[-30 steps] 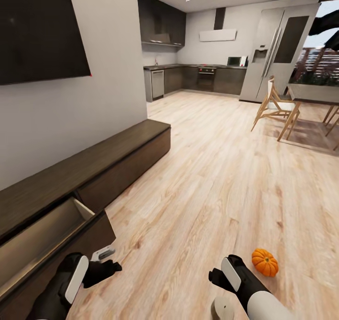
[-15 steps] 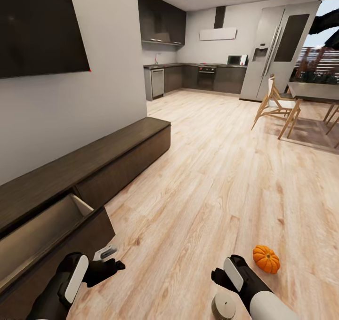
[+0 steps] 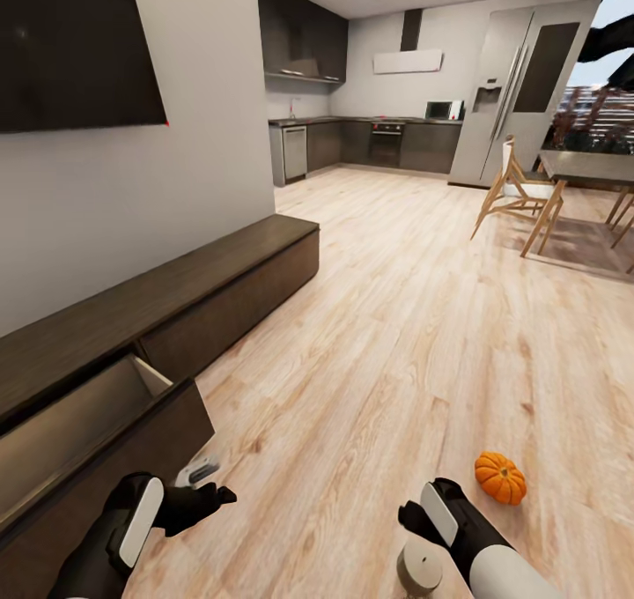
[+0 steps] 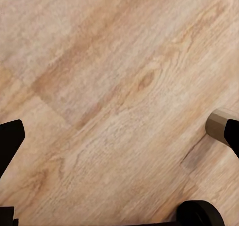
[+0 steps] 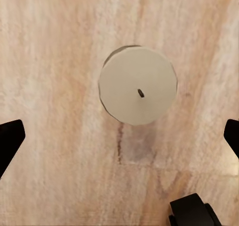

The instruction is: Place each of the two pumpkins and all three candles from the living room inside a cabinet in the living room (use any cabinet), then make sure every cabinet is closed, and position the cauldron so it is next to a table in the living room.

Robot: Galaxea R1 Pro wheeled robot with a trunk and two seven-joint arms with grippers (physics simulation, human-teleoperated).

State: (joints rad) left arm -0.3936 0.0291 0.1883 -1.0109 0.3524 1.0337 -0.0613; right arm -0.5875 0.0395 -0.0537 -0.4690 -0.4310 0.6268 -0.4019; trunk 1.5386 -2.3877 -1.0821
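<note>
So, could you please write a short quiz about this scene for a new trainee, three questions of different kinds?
1. True or false: a drawer of the cabinet stands open.
2. What lies straight under the right gripper?
A. the pumpkin
B. the candle
C. a spoon
3. Fill the gap: the pumpkin and the candle both rest on the wooden ____.

Key:
1. True; the drawer nearest the left gripper is pulled out.
2. B
3. floor
</note>
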